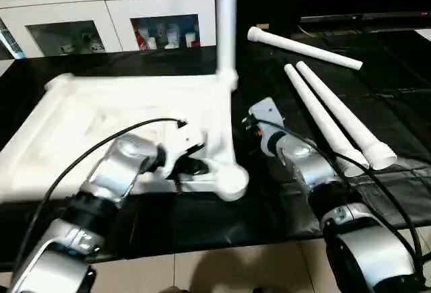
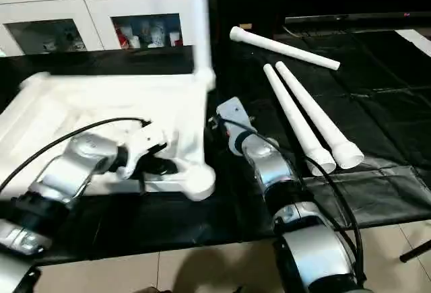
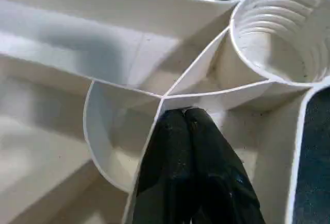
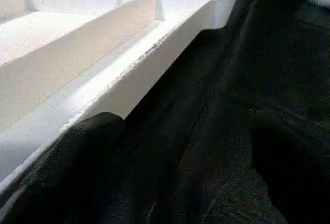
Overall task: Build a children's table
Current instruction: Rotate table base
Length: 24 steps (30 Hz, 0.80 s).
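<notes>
Black sheet on a work table: one tabletop (image 1: 121, 104), four legs (image 1: 323, 121).

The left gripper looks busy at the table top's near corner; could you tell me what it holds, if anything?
Nothing: the left gripper is shut, its tips pressed against a rib of the table top beside the empty corner socket.
</notes>
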Motion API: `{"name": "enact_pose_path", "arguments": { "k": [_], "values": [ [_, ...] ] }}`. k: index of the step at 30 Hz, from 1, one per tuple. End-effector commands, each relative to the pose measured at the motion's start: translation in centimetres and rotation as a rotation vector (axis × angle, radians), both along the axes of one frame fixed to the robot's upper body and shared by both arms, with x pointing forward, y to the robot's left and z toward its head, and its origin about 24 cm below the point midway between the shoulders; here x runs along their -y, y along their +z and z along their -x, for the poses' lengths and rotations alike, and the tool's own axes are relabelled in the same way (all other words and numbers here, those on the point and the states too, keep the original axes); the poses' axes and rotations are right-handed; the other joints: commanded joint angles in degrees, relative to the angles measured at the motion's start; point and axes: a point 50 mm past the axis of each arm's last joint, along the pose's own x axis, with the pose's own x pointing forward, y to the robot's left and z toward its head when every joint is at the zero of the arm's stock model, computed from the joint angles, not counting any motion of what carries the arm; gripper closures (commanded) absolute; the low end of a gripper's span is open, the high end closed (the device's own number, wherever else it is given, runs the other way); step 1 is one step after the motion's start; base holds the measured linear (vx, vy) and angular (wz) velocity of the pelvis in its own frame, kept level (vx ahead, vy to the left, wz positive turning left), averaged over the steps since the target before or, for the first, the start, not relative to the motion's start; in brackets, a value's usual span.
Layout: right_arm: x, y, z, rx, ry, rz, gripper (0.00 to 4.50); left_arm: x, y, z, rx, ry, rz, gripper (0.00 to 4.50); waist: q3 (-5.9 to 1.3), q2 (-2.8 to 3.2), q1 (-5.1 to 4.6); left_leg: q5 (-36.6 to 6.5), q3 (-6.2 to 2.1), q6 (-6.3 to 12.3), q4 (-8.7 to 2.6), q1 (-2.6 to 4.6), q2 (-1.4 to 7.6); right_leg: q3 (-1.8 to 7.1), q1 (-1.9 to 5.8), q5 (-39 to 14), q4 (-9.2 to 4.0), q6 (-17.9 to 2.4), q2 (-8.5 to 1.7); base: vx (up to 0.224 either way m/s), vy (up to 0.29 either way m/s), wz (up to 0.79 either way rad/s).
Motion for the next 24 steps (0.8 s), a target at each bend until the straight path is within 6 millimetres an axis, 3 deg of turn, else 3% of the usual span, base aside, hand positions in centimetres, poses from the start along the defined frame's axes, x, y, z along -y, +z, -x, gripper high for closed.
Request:
{"name": "enact_pose_path", "arguments": {
  "k": [1, 4, 5, 7, 8, 11, 12, 16, 17, 20, 24],
  "values": [
    [-3.9, 1.0, 0.3, 0.032, 0.131, -0.064, 0.0, 1.8, 2.6, -0.9, 0.126, -0.04, 0.082, 4.43, -4.26, 0.1, 0.42, -13.6, -1.65, 2.77, -3.76, 1.24, 3.34, 2.99, 3.48, -10.7, -2.95, -14.4, -4.69, 0.0, 0.0, 0.0],
    [-4.0, 1.0, 0.3, 0.038, 0.132, -0.061, 0.0, 1.7, 2.6, -1.5, 0.171, -0.004, 0.07, 4.43, -4.3, 0.07, 0.43, -13.7, -1.64, 2.86, -3.73, 1.25, 3.31, 2.96, 3.48, -10.5, -2.95, -14.3, -4.61, 0.0, 0.0, 0.0],
    [-3.9, 1.0, 0.3, 0.04, 0.129, -0.061, 0.0, 1.6, 2.7, -1.8, 0.194, 0.018, 0.062, 4.43, -4.32, -0.25, 0.4, -13.3, -1.63, 3.02, -3.79, 1.19, 3.39, 2.95, 3.54, -10.2, -2.91, -14.3, -4.6, 0.0, 0.0, 0.0],
    [-3.2, 1.2, 0.1, 0.043, 0.111, -0.075, 0.0, 0.9, 2.9, -2.7, 0.267, 0.064, 0.037, 4.43, -4.3, -0.12, 0.48, -13.3, -1.59, 3.46, -3.69, 1.18, 3.16, 2.9, 3.45, -10.7, -3.06, -13.9, -4.51, 0.0, 0.0, 0.0],
    [-2.7, 1.3, 0.0, 0.049, 0.1, -0.077, 0.0, 0.7, 3.0, -2.9, 0.282, 0.079, 0.029, 4.43, -4.32, -0.39, 0.39, -13.4, -1.62, 3.5, -3.76, 1.19, 3.27, 2.91, 3.52, -10.8, -3.05, -13.6, -4.52, 0.0, 0.0, 0.0],
    [-0.8, 1.6, -0.1, 0.07, 0.053, -0.074, 0.0, 0.6, 3.1, -2.8, 0.274, 0.068, 0.078, 4.43, -4.4, -0.19, 0.5, -12.2, -1.64, 3.8, -3.68, 1.18, 3.44, 2.93, 3.56, -9.7, -2.79, -13.8, -4.69, 0.0, 0.0, 0.0],
    [0.1, 1.7, -0.1, 0.075, 0.043, -0.059, 0.0, 0.8, 3.1, -2.4, 0.258, 0.04, 0.11, 4.43, -4.38, 0.05, 0.7, -12.0, -1.57, 4.01, -3.6, 1.19, 3.47, 2.95, 3.58, -9.3, -2.75, -14.1, -4.77, 0.0, 0.0, 0.0],
    [1.9, 2.7, 0.6, 0.071, 0.038, -0.105, 0.0, 0.3, 3.2, -1.9, 0.254, 0.026, 0.151, 4.43, -4.24, -0.06, 1.66, -12.2, -1.38, 4.52, -3.72, 1.46, 3.73, 2.99, 3.38, -9.6, -2.83, -13.6, -4.4, 0.0, 0.0, 0.0],
    [2.2, 3.0, 0.8, 0.078, 0.036, -0.099, 0.0, 0.0, 3.2, -1.8, 0.256, 0.034, 0.159, 4.43, -4.14, 0.15, 1.8, -12.6, -1.35, 4.16, -3.79, 1.51, 3.63, 2.98, 3.3, -10.3, -2.96, -13.1, -4.18, 0.0, 0.0, 0.0],
    [3.6, 3.7, 0.8, 0.067, -0.068, -0.119, 0.0, -0.8, 3.6, -1.5, 0.253, 0.044, 0.18, 4.43, -3.98, -0.38, 1.87, -14.7, -1.53, 2.42, -4.05, 1.64, 3.6, 3.14, 3.17, -15.4, -3.28, -11.8, -4.44, 0.0, 0.0, 0.0],
    [4.6, 5.1, 1.4, 0.055, -0.106, -0.19, 0.0, -1.8, 5.0, -1.5, 0.314, 0.136, 0.272, 4.04, -3.85, -0.34, 1.78, -16.7, -1.6, 1.05, -4.17, 1.76, 3.42, 3.16, 2.79, -19.4, -3.71, -10.0, -4.4, 0.0, 0.0, 0.0]
  ]
}}
